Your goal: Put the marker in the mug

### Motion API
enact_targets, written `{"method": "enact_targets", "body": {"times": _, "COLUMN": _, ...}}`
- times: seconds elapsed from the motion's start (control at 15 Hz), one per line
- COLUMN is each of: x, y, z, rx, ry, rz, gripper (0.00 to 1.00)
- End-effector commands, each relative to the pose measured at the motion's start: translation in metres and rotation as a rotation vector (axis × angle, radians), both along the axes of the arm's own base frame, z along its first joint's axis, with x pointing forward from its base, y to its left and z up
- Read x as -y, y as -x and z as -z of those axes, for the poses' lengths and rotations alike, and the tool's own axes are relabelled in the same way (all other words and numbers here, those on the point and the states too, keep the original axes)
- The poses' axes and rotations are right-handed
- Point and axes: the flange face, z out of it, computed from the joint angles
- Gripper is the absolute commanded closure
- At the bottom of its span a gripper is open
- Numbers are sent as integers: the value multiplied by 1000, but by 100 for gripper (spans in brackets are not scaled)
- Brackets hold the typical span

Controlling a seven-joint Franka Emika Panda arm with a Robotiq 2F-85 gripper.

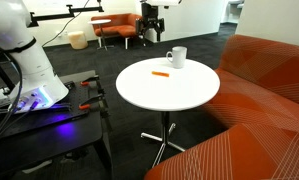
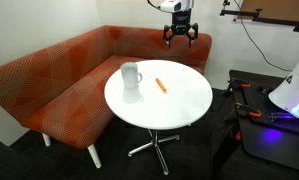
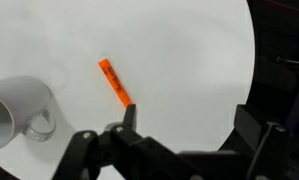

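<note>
The orange marker (image 1: pixel 161 74) lies flat on the round white table (image 1: pixel 174 95); it also shows in the other exterior view (image 2: pixel 161 86) and in the wrist view (image 3: pixel 114 83). The white mug (image 1: pixel 176 57) stands upright on the table near its far edge, and it shows in the other exterior view (image 2: pixel 131 76) and at the left edge of the wrist view (image 3: pixel 14 110). My gripper (image 2: pixel 181 36) hangs high above the table's far side, open and empty. In the wrist view its fingers (image 3: pixel 187 125) straddle bare tabletop to the right of the marker.
An orange sofa (image 2: pixel 59 75) wraps around the table on two sides. The robot base and a black stand with tools (image 2: pixel 274 115) stand beside the table. An orange armchair and a small side table (image 1: pixel 114 28) stand far behind.
</note>
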Motion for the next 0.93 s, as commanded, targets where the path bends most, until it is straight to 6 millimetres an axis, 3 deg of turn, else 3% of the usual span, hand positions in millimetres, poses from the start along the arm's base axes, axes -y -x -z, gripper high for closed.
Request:
{"method": "enact_targets", "body": {"times": 0.0, "x": 2, "y": -14, "z": 21, "rx": 4, "ry": -28, "rz": -79, "gripper": 0}}
{"method": "enact_targets", "body": {"times": 0.53, "x": -14, "y": -38, "z": 77, "rx": -22, "ry": -87, "rz": -76, "gripper": 0}}
{"method": "enact_targets", "body": {"times": 0.87, "x": -17, "y": -57, "z": 95, "rx": -31, "ry": -99, "rz": -83, "gripper": 0}}
